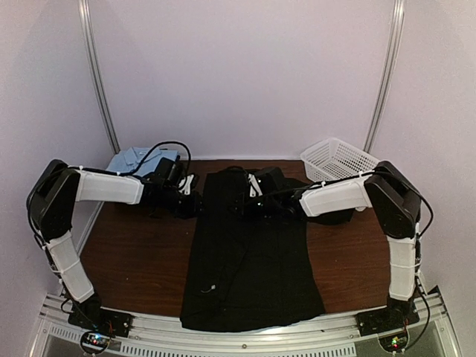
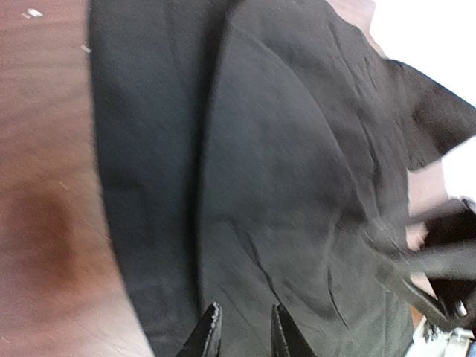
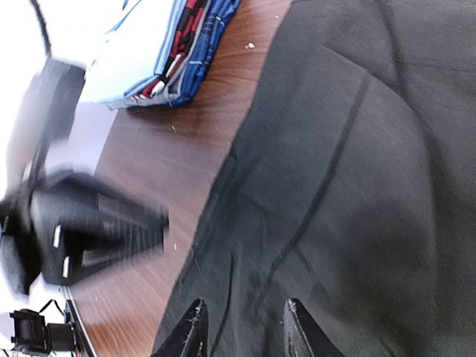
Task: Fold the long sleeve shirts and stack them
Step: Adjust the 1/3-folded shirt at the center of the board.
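Note:
A large black shirt [image 1: 249, 260] lies lengthwise down the middle of the brown table, one sleeve still sticking out to the right. My left gripper [image 1: 192, 187] hovers at its far left edge, open and empty; in the left wrist view its gripper [image 2: 242, 331] is above the black shirt [image 2: 282, 171]. My right gripper [image 1: 253, 186] hovers over the shirt's far end, open and empty; in the right wrist view its gripper [image 3: 242, 327] is above the black shirt [image 3: 349, 186]. A stack of folded shirts with a light blue collared one on top [image 1: 137, 160] sits at the far left, also in the right wrist view [image 3: 171, 52].
A white mesh basket [image 1: 338, 158] stands at the far right corner. Bare brown table [image 1: 134, 253] lies on both sides of the black shirt. The left arm shows blurred in the right wrist view [image 3: 82, 230].

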